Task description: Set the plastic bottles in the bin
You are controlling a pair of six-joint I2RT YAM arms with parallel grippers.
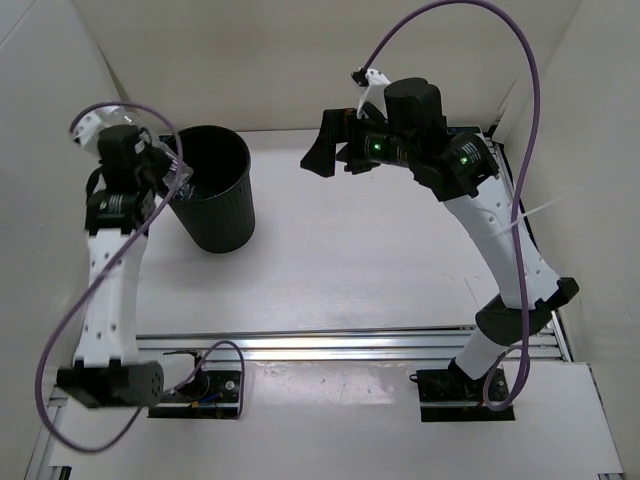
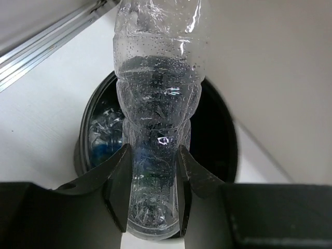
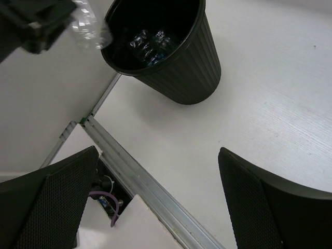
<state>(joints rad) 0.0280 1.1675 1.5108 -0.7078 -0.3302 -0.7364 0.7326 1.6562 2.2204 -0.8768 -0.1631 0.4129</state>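
The left gripper (image 2: 153,155) is clamped on a clear bottle (image 2: 158,93), its fingers pressing the crumpled body from both sides. The bottle hangs over the left rim of the bin (image 1: 222,215), with its far end above the opening. Inside the bin lie other bottles (image 3: 148,46), at least one with a blue label; how many is hard to tell in the dark. The bin stands upright on the table (image 1: 380,260). The right gripper (image 3: 158,155) hovers well to the right of the bin, fingers wide apart, holding nothing.

bright even light, soft shadows, glints on clear bottle (image 2: 158,104)
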